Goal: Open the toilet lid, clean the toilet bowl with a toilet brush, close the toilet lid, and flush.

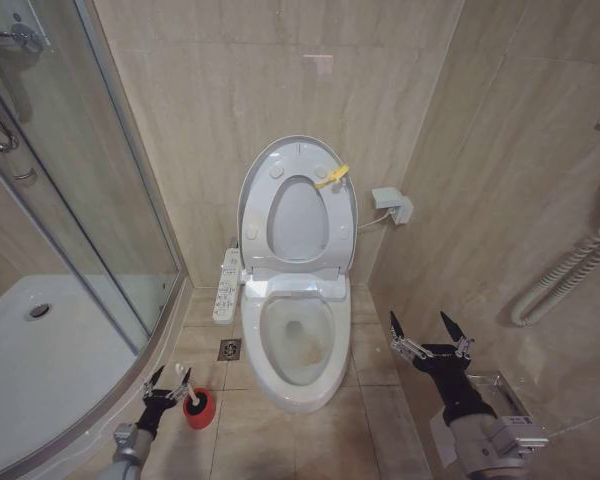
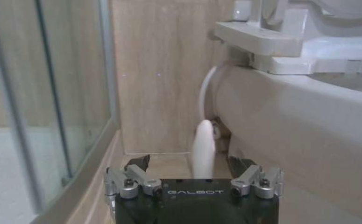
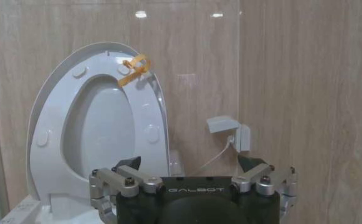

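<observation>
Hovering low, left tool (image 1: pixel 167 380) gapes around one toilet brush (image 1: pixel 189 392), handle upright in its red holder (image 1: pixel 199 408). Right tool (image 1: pixel 428 332) spread, empty, beside one toilet bowl (image 1: pixel 298 340). Beyond, one toilet lid (image 1: pixel 255 190) stands upright.

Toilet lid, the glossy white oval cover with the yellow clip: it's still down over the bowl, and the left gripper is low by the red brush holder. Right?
Not quite. The glossy white oval toilet lid with its yellow clip stands raised against the wall, leaving the white ceramic toilet bowl uncovered, as the head view shows. The left gripper is indeed low by the red cup-shaped brush holder.
</observation>
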